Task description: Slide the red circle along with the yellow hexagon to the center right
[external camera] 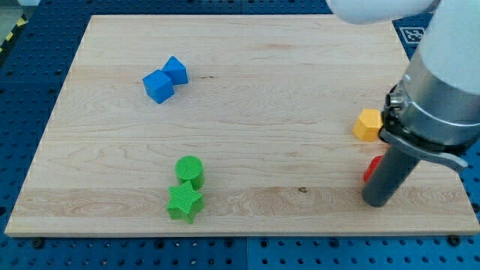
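The yellow hexagon [367,124] lies near the view's right edge, at about mid height of the board. The red circle [370,169] lies just below it, mostly hidden behind my rod; only a small red sliver shows. My tip [375,201] rests on the board right below the red circle and seems to touch it. The arm's grey body covers the board's right edge next to both blocks.
Two blue blocks [165,80] touch each other at the upper left. A green circle [190,169] sits just behind a green star [184,203] at the lower middle. The wooden board [247,67] lies on a blue perforated table.
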Motion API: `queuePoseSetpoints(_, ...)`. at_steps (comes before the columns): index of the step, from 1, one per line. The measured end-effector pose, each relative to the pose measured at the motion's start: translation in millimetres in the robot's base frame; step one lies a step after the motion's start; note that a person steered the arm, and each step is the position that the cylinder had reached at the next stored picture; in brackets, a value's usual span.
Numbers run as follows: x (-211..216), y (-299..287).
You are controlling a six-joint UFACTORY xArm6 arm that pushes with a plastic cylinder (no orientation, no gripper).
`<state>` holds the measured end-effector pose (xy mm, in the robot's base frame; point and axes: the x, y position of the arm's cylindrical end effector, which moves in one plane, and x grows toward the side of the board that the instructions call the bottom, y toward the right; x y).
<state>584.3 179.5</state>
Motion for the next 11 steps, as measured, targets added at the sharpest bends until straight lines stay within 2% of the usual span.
queuePoseSetpoints(1, 0.0, 11.2)
queuePoseSetpoints(5, -69.2, 16.7)
queuePoseSetpoints(7, -132.5, -10.2)
queuePoseSetpoints(8, -149.6, -18.4)
queuePoseSetpoints(11, -158.0, 20.0)
